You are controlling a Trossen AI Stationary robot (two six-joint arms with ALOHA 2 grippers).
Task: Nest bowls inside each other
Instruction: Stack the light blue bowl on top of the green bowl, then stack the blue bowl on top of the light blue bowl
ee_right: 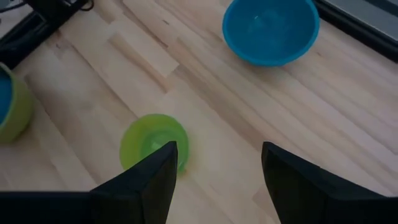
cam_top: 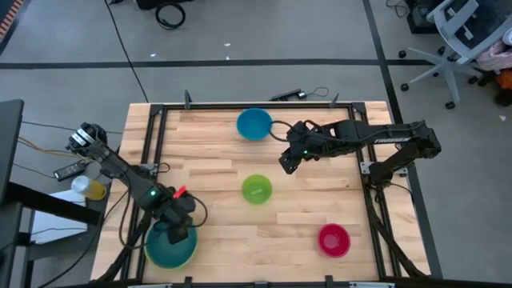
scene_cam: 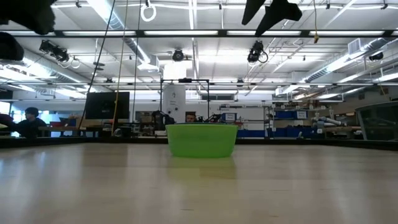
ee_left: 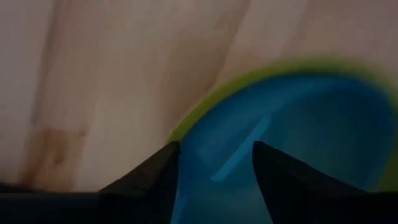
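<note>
At the near left corner a large yellow-green bowl (cam_top: 152, 254) stands on the table with a light blue bowl (cam_top: 170, 250) nested in it. My left gripper (cam_top: 179, 230) hangs open just over them, pointing down. In the left wrist view its fingers (ee_left: 163, 171) stand apart at the blue bowl's (ee_left: 298, 137) rim. A solid blue bowl (cam_top: 254, 124) sits at the far middle, a small green bowl (cam_top: 257, 190) at the centre and a red bowl (cam_top: 334, 239) near right. My right gripper (cam_top: 286, 166) hovers open, high above the table between the blue and green bowls.
Black frame rails (cam_top: 152, 136) run along the table's left, far and right edges. A yellow bottle (cam_top: 90, 188) stands off the table to the left. Bare wood (cam_top: 208, 172) lies between the bowls.
</note>
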